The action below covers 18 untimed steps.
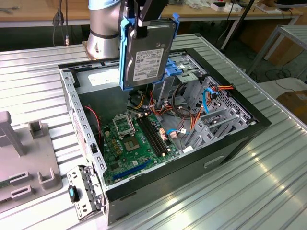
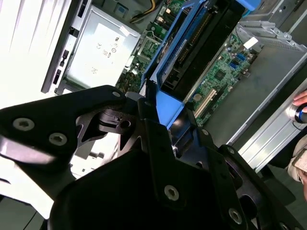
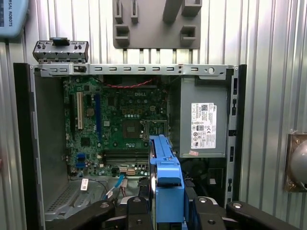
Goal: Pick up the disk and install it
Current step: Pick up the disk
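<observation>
The gripper [image 1: 142,21] is clamped on the top edge of the disk [image 1: 147,55], its fingers pressed against the flat front and back faces. The disk hangs upright in the air with its white label facing out. It is above the far part of the open computer case [image 1: 230,143] and clear of it. In the exterior view the green motherboard [image 1: 132,143] lies below and nearer, and the drive cage [image 1: 189,72] sits just to the exterior view's right of the disk. In the first wrist view the disk [image 3: 165,182] shows edge-on beside the power supply [image 3: 204,120]. The case rests on a ribbed metal table [image 1: 249,191].
</observation>
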Each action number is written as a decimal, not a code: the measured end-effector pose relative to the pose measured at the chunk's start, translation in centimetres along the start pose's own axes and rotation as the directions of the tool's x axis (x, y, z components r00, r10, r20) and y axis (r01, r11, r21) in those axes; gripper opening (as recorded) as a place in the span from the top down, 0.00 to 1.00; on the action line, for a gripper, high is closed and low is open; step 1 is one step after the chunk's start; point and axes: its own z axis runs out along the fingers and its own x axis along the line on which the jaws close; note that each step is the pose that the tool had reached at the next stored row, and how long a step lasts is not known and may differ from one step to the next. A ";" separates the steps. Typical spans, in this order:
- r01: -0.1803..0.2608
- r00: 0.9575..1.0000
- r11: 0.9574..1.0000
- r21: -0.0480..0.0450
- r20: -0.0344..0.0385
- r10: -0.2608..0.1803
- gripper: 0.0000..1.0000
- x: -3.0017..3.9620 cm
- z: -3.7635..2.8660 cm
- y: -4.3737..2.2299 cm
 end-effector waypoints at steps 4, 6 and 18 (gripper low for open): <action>0.000 1.000 1.000 0.000 0.000 0.000 0.64 0.06 0.00 0.00; 0.000 1.000 1.000 0.000 0.000 0.000 0.64 0.08 0.00 0.00; 0.000 1.000 1.000 0.000 0.000 0.000 0.64 0.11 0.08 -0.83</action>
